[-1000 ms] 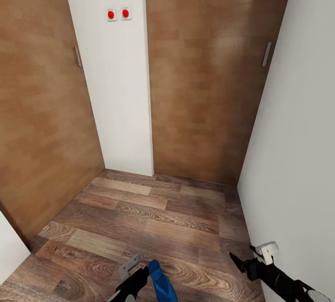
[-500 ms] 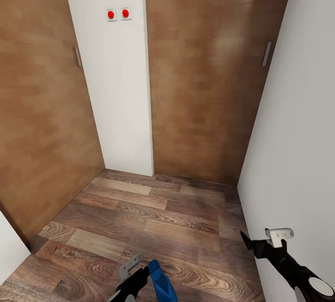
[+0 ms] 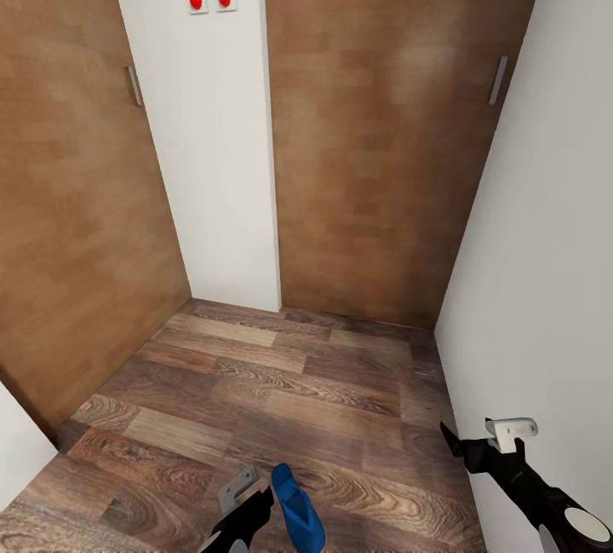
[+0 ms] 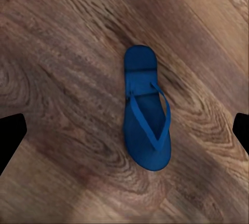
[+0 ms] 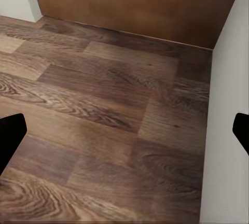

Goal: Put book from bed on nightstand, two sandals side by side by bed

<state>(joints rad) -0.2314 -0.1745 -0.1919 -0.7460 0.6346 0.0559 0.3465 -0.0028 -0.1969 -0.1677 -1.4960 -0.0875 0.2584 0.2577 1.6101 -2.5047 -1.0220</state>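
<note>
Both grippers spread wide, holding nothing, over the wood floor (image 3: 281, 383).

The left gripper (image 4: 124, 130) hangs above one blue sandal (image 4: 147, 115) lying flat on the planks; the right gripper (image 5: 124, 130) is near the white wall (image 3: 545, 280), facing a brown door (image 3: 375, 127).

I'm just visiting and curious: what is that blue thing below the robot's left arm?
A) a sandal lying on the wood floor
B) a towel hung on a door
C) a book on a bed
A: the blue sandal lies flat on the wood-plank floor, its straps visible.
</note>
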